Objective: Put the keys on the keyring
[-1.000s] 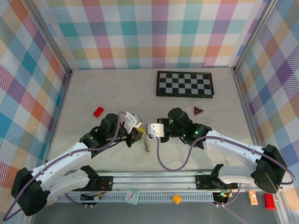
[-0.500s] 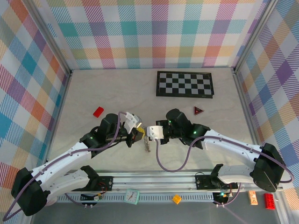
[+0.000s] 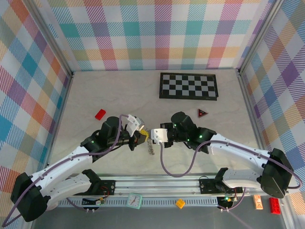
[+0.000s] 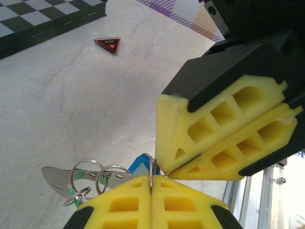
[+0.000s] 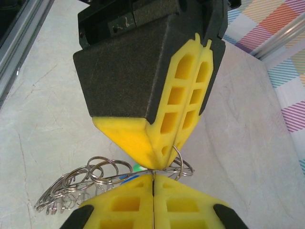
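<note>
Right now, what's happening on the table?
Both arms meet mid-table. The left gripper and right gripper have their jaws shut, tip to tip, pinching the keyring, its loose rings dangling below. A blue key and a green key sit among those rings; whether they're threaded on isn't clear.

Yellow foam fingers point(image 4: 119, 206) of the left gripper point(image 4: 150, 182), cut off at the bottom edge, hide most of the small blue key tag point(image 4: 140, 164) and part of the silvery metal keyring point(image 4: 88, 172); the green key tag point(image 4: 72, 194) is a sliver.
</note>
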`<act>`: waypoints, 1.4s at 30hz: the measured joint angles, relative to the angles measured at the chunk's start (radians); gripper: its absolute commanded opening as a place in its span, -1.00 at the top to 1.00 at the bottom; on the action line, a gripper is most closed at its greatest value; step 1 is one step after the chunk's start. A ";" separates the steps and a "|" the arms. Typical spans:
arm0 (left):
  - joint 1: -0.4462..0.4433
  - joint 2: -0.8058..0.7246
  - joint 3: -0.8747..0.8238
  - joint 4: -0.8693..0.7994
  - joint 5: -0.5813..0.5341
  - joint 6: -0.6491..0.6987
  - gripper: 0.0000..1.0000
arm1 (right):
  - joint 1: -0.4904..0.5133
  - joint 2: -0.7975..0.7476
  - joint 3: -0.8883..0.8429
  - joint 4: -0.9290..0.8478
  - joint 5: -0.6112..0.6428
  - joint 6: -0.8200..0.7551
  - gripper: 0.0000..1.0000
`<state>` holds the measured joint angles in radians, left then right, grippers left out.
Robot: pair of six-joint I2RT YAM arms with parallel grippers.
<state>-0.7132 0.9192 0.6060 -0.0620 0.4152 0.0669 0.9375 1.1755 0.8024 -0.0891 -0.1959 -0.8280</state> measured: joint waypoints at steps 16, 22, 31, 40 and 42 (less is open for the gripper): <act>0.000 -0.037 -0.061 0.118 -0.002 0.061 1.00 | -0.080 -0.122 -0.072 -0.025 -0.131 0.185 0.47; 0.000 -0.089 -0.138 0.202 0.055 0.149 1.00 | -0.160 -0.145 -0.089 0.007 -0.236 0.308 0.48; 0.000 -0.103 -0.157 0.255 0.115 0.240 1.00 | -0.160 -0.083 -0.066 0.019 -0.368 0.376 0.51; 0.000 -0.103 -0.161 0.278 0.150 0.283 1.00 | -0.160 -0.059 -0.032 0.021 -0.432 0.398 0.62; 0.000 -0.103 -0.163 0.278 0.153 0.288 1.00 | -0.160 -0.050 -0.024 0.021 -0.447 0.402 0.60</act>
<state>-0.7132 0.8158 0.4427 0.2165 0.5686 0.3550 0.7773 1.1259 0.7788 -0.0677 -0.6434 -0.4259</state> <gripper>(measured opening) 0.043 0.193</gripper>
